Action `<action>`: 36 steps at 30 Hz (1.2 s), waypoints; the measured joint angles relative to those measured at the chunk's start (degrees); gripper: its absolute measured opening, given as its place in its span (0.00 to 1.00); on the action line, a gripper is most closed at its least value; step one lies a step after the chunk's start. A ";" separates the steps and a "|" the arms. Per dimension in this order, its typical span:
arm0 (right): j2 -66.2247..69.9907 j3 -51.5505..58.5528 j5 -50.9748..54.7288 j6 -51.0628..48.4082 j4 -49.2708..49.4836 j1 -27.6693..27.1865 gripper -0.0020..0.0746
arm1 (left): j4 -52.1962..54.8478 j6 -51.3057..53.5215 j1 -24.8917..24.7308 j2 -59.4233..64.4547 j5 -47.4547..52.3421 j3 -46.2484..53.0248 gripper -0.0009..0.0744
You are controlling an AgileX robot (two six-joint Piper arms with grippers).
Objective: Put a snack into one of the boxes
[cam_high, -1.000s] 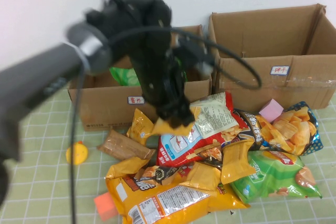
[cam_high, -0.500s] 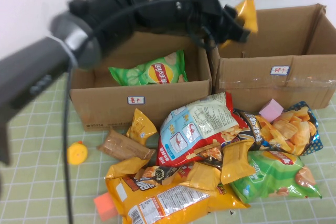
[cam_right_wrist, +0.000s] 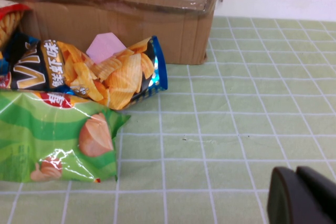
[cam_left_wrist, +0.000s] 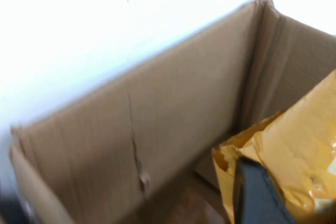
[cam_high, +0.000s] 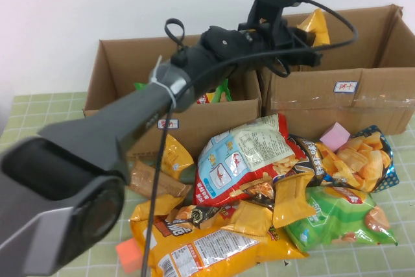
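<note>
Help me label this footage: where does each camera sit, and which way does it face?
High view: raised on the robot's side, angled down at the snack pile and both boxes; the left arm stretches across, left gripper holding a yellow bag above the right box.
Left wrist view: on that arm, looking into the right box; gripper finger and yellow bag show.
Right wrist view: low over the table, facing the pile's edge; right gripper shut.
The high and left wrist views share the bag and box.

- The yellow snack packet (cam_high: 316, 25) is pinched in the left claw (cam_high: 305, 34), lifted above the open right box (cam_high: 343, 63) at about 1 o'clock; its crinkled foil (cam_left_wrist: 294, 161) hangs inside the box walls.
- The left box (cam_high: 181, 105), at 11 o'clock, already contains a green chip bag (cam_high: 217, 92).
- The right claw (cam_right_wrist: 302, 195), fingers together, sits low over the desk (cam_right_wrist: 236, 129) at 4 o'clock.
</note>
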 joint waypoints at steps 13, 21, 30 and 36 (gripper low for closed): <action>0.00 0.00 0.00 0.00 0.00 0.00 0.02 | 0.79 2.32 1.02 5.01 3.20 -8.56 0.79; 0.00 0.00 0.00 0.00 0.00 0.00 0.02 | 10.66 -3.61 6.18 -5.55 21.46 -8.56 0.18; 0.00 0.00 0.00 0.00 0.00 0.00 0.02 | 38.34 -16.51 11.35 -20.68 50.02 -9.14 0.02; 0.00 0.00 0.00 0.00 0.00 0.00 0.02 | 49.60 -20.96 11.44 -28.42 59.80 -9.14 0.01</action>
